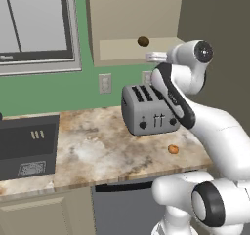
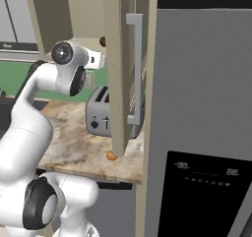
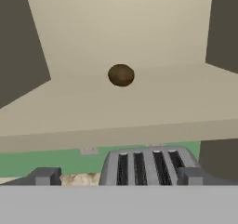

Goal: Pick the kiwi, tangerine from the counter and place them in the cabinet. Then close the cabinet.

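The small dark brown kiwi [image 3: 121, 75] lies on the plain shelf of the open tan wall cabinet [image 1: 132, 48], centre of the hand view. The gripper [image 3: 118, 175] holds nothing, its grey fingertips [image 3: 44, 175] spread wide at the bottom. The small orange tangerine [image 1: 173, 149] rests on the marbled stone counter [image 1: 97, 151], lower right of the grey metal toaster [image 1: 146, 114] in the left base view.

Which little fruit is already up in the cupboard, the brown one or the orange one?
The brown one, the kiwi. It sits on the shelf inside the open cabinet. The orange tangerine is still down on the counter, in front of the toaster.
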